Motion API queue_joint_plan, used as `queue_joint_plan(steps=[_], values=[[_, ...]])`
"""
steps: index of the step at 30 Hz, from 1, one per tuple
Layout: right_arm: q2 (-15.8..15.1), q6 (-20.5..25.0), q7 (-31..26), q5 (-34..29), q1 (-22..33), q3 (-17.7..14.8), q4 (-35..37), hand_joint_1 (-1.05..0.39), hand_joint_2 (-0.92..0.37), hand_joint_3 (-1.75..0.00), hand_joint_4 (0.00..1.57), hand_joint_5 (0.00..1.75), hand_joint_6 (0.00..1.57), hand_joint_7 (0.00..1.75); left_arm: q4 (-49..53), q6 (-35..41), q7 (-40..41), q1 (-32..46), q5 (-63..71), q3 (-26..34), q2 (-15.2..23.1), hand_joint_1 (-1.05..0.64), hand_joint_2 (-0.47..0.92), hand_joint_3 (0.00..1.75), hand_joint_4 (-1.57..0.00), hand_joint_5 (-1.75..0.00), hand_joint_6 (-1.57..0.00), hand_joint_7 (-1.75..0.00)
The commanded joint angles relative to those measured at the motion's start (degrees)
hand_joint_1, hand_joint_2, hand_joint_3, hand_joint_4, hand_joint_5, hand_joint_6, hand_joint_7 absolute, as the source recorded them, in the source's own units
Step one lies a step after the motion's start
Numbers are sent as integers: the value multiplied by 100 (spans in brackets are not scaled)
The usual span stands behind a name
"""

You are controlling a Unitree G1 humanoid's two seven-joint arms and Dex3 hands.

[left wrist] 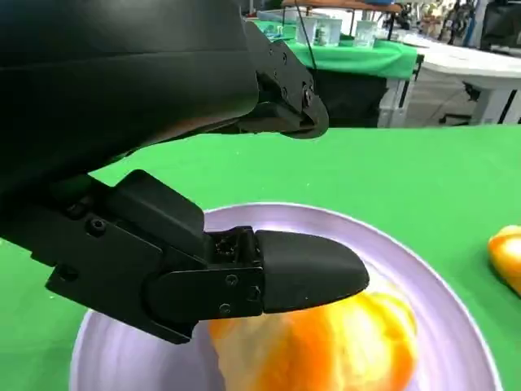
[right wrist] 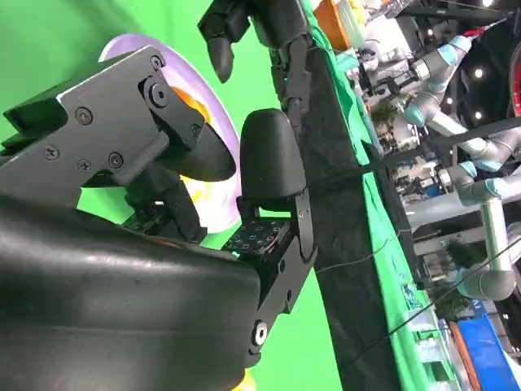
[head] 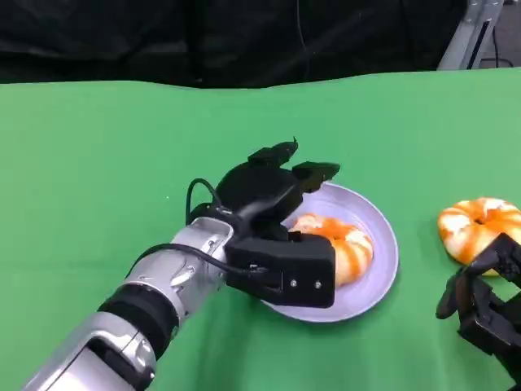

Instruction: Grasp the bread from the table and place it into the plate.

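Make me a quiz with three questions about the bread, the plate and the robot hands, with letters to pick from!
1. Where is the bread that is not in the plate?
A. On the green table beside the plate
B. On top of the other bread
C. Under the plate

2. How many breads are there?
A. One
B. Two
C. Four

3. What is the left robot hand doing?
A. Carrying the plate
B. Squeezing a bread
C. Hovering open over the plate

Answers: 1 A, it lies on the table near the right robot hand. 2 B, one bread in the plate, one outside. 3 C, its fingers are spread, holding nothing.
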Motion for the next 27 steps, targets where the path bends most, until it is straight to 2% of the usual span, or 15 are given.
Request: queue_joint_plan(steps=[1,4,7,8,9,10,12,13,14,15,16,17,19,22,27], values=[[-80,-84,62,46,-9,-40,-21,-9,-52,-125,86,175,75,158,-70,-161,-57,130,-189,121,87,-105,92,62,-7,-2,-32,-1],[-78,-60,48,34,-13,-48,-24,-10,-52,-125,86,175,75,158,-126,-462,-88,246,-521,338,73,-105,92,55,-12,-4,-35,-2],[-76,18,8,31,-7,-47,-72,-9,-51,-125,86,175,76,159,-231,-878,-265,426,-1029,683,71,-80,92,29,-42,-9,-45,-2],[-78,21,12,31,-6,-47,-75,-9,-51,-126,86,175,76,159,-251,-970,-297,463,-1130,760,74,-57,92,22,-58,-12,-56,-5],[-77,19,15,30,-5,-47,-73,-9,-50,-126,86,175,76,159,-279,-1117,-426,535,-1373,919,52,-49,92,19,-64,-12,-60,-5],[-76,17,16,29,-5,-47,-73,-9,-50,-126,86,175,76,159,-296,-1221,-528,585,-1547,1032,36,-30,92,22,-78,-16,-70,-8],[-73,17,11,25,-3,-46,-78,-9,-50,-126,86,175,76,159,-353,-1410,-940,726,-2123,1374,-18,-11,92,31,-94,-24,-84,-13],[-71,25,-11,9,0,-42,-91,-9,-50,-126,86,175,76,159,-471,-1351,-1295,824,-2502,1574,-29,-4,91,40,-95,-38,-93,-15],[-68,39,-39,-6,1,-38,-103,-8,-50,-127,85,175,75,159,-626,-1245,-1695,930,-2883,1768,-8,0,83,66,-91,-83,-106,-32],[-65,47,-65,-18,2,-35,-112,-8,-49,-127,85,175,76,159,-760,-1150,-2016,1011,-3156,1904,20,1,74,88,-87,-113,-103,-62],[-64,39,-67,-16,-4,-33,-105,-8,-49,-127,85,175,76,159,-933,-1021,-2412,1122,-3503,2066,71,2,64,108,-88,-137,-98,-96],[-62,26,-59,-11,-9,-32,-94,-8,-49,-127,85,175,76,159,-1095,-917,-2709,1227,-3757,2193,121,1,57,121,-89,-150,-98,-115],[-60,12,-47,-3,-15,-29,-81,-8,-50,-128,85,175,76,159,-1333,-748,-3044,1360,-4004,2338,166,0,48,135,-89,-164,-95,-134],[-73,6,-18,1,-23,-20,-70,-8,-50,-128,86,175,75,160,-2016,-63,-3960,1825,-4926,2771,363,0,44,142,-85,-173,-91,-149],[-87,2,-9,-8,-37,-20,-53,-9,-50,-128,86,175,74,161,-2696,1230,-5504,2369,-6377,3412,676,-7,52,119,-89,-175,-86,-160]])
